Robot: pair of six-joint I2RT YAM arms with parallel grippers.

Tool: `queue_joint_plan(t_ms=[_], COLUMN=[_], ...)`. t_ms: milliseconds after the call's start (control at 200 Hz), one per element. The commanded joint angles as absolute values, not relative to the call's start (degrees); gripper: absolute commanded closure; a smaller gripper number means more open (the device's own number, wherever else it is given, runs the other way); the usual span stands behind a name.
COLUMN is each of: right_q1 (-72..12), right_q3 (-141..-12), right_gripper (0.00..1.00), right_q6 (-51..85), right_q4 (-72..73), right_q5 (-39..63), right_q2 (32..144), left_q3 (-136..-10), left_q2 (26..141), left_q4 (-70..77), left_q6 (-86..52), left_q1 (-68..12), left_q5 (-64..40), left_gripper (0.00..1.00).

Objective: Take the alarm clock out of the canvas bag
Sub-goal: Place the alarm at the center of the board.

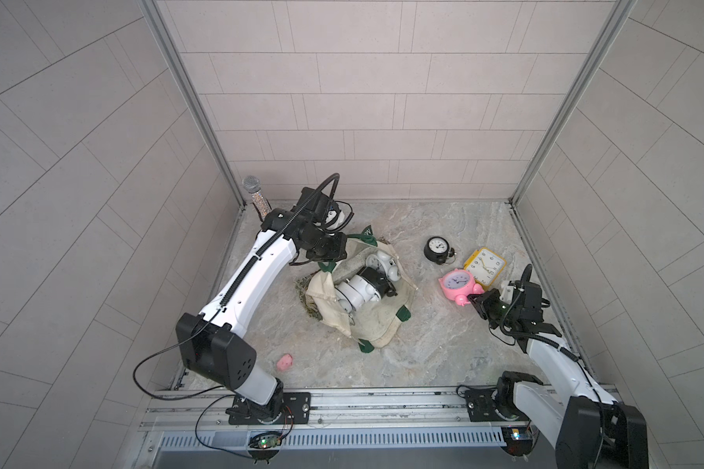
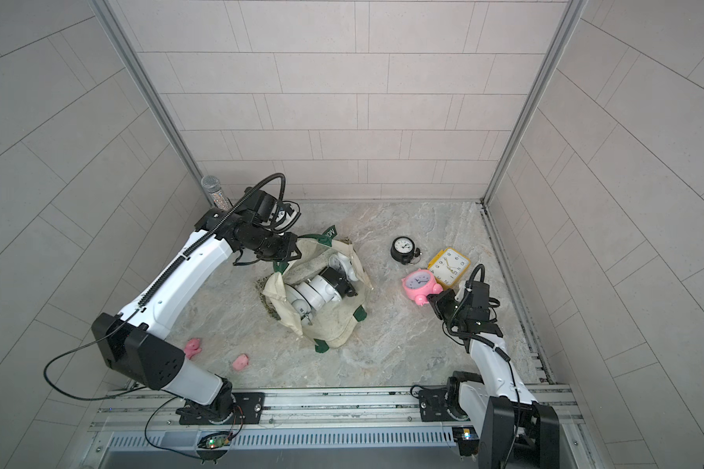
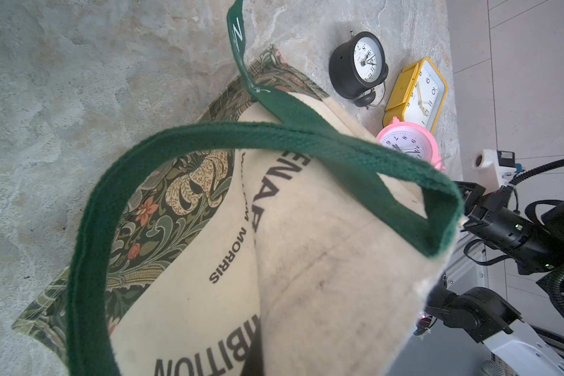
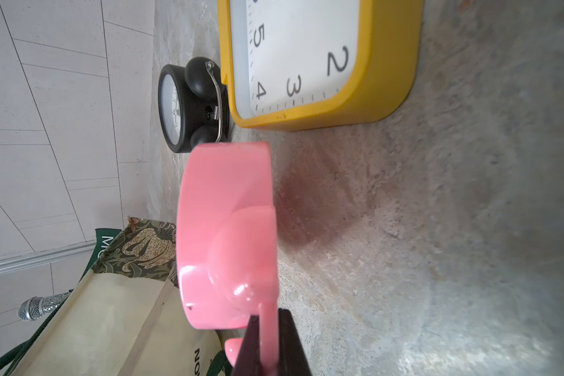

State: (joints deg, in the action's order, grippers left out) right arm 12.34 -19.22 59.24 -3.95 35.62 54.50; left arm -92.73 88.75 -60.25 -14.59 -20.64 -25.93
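The cream bag (image 1: pixel 376 327), green-strapped with a floral bottom band, slumps on its side with its mouth gaping. White clocks (image 1: pixel 356 293) and a black clock (image 1: pixel 376 280) lie inside. A pink clock (image 1: pixel 458 283) sits outside, apart from the bag.

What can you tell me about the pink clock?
The pink clock is round, of glossy pink plastic, with a pale dial, black numerals and small knobs on its rim. It faces up, tilted, beside the yellow clock, outside the bag. The right gripper pinches a thin pink part of its rim between black fingers. Whether it rests on the table is unclear.
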Motion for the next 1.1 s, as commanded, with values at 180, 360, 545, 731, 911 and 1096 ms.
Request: queue_joint_plan(t_ms=[180,360,545,731,911,1096], right_q1=[12.48,12.48,12.48,12.52,12.57,12.65], right_q3=[-18.26,-18.35,-19.20,-20.68,-19.90,-19.95], right_gripper=[1.00,1.00,0.89,0.86,0.83,0.71], right_q6=[60.38,60.94,62.73,61.70,61.75,60.60], right_q4=[-4.49,-0.94,2.28,5.92,9.72,8.92], right_q5=[35.46,36.92,40.91,46.56,46.42,45.44], right_q2=[56.62,61.00,68.32,77.26,80.78,81.18], left_q3=[-94.22,-94.06,-93.86,-93.94,-94.04,-94.32], left_q2=[88.81,88.78,88.60,88.71,88.90,89.38], left_q4=[-57.62,-57.63,-57.58,-57.68,-57.67,-57.83], left_q6=[-14.74,-14.77,-14.72,-14.64,-14.50,-14.50], left_q1=[-20.30,-20.30,-20.31,-20.30,-20.30,-20.30], left_q5=[-27.77,-27.96,-27.78,-27.64,-27.58,-27.68], left_gripper=[1.00,1.00,1.00,1.00,1.00,1.00])
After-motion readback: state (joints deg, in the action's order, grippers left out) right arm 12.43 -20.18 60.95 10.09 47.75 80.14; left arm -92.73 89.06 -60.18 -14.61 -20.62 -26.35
